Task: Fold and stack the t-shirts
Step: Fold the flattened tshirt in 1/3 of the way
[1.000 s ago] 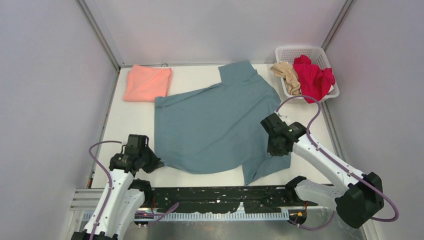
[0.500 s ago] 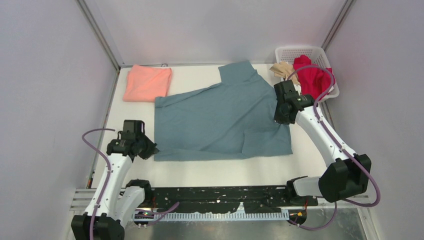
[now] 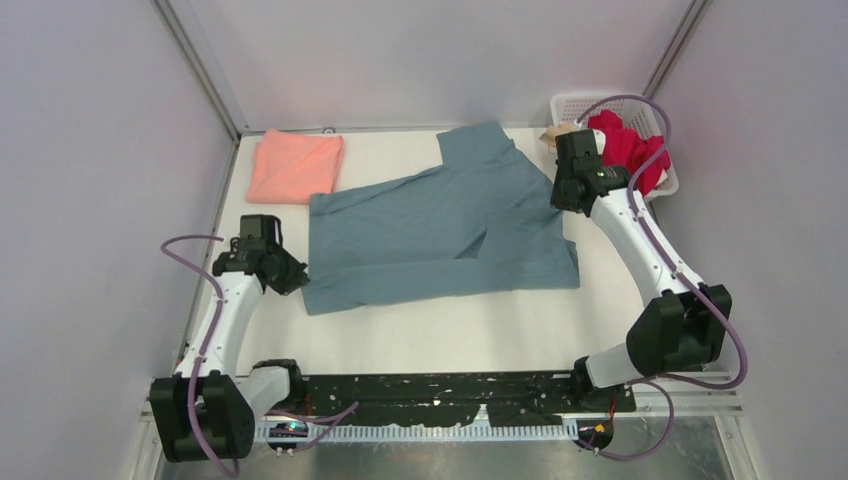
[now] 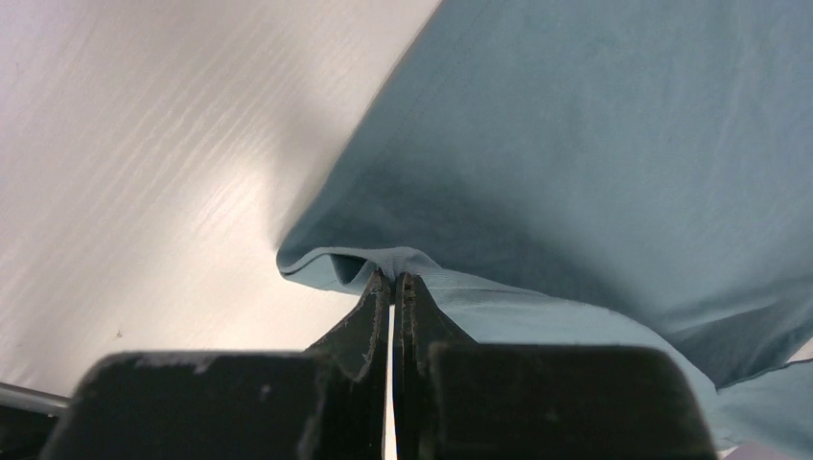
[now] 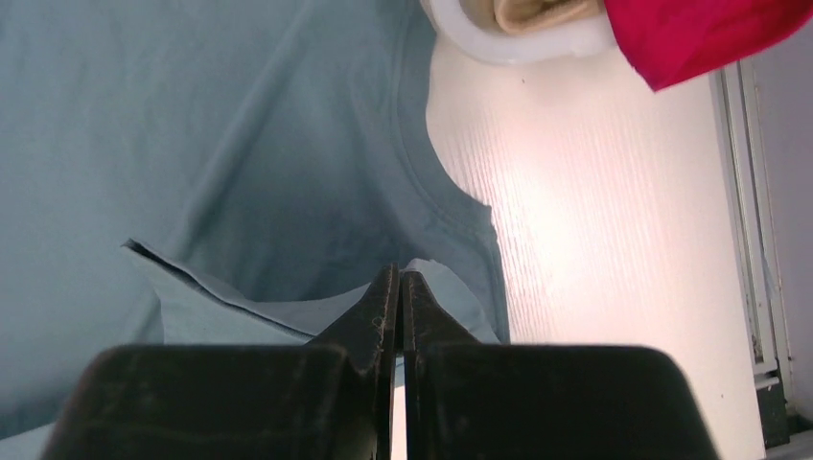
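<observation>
Slate-blue t-shirt (image 3: 440, 235) lies mid-table, its near edge lifted over the body. I read the left gripper (image 4: 393, 284) pinched tight on the near-left hem corner. The right gripper (image 5: 399, 280) is pinched tight on the right-hand edge, beside the white basket (image 3: 575, 102). Salmon-pink t-shirt (image 3: 295, 165) lies folded at far left.

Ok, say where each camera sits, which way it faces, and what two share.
Top external: above and behind the bases, looking down on the table, blue t-shirt, pink t-shirt and basket; both arms show.
Left wrist: on the left arm, looking along its shut jaws, which pinch the blue t-shirt's edge.
Right wrist: on the right arm, looking past shut jaws pinching blue t-shirt cloth toward the basket and red t-shirt.
Shared: all three show the blue t-shirt; top and right wrist share the basket.
</observation>
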`<state>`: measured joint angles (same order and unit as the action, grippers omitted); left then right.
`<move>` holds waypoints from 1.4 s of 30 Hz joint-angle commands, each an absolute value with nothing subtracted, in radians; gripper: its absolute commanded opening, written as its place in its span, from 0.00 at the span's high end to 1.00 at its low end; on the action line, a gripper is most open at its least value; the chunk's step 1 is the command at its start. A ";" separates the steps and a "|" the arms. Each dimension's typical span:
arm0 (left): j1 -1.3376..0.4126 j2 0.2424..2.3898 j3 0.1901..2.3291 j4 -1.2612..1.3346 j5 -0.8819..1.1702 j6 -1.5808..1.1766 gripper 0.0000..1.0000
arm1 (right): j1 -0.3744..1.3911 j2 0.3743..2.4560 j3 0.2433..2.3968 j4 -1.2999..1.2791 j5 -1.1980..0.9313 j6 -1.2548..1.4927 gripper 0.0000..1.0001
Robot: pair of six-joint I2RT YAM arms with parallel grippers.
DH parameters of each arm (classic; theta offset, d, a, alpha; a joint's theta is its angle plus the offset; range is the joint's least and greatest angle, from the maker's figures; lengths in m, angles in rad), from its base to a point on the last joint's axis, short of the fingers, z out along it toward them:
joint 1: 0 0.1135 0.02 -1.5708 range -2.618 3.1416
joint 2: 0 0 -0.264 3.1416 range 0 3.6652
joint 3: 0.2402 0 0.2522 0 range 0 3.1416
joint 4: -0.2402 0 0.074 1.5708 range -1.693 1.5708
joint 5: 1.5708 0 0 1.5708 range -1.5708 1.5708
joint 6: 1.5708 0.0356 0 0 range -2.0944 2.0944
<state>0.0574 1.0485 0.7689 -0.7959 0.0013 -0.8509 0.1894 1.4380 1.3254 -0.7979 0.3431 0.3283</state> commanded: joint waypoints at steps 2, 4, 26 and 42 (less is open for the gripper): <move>0.068 1.106 0.820 -0.675 -0.005 -0.814 1.00 | 0.172 1.525 1.422 -0.705 0.356 0.275 0.95; 0.068 1.142 0.834 -0.653 -0.005 -0.809 1.00 | 0.171 1.555 1.444 -0.686 0.338 0.264 0.95; 0.068 1.419 1.102 -0.811 -0.030 -0.753 0.00 | 0.171 1.926 1.885 -0.741 0.403 0.214 0.16; -0.101 1.503 0.901 -0.475 0.333 -0.714 0.00 | 0.196 1.712 1.145 -0.367 -0.141 0.367 0.05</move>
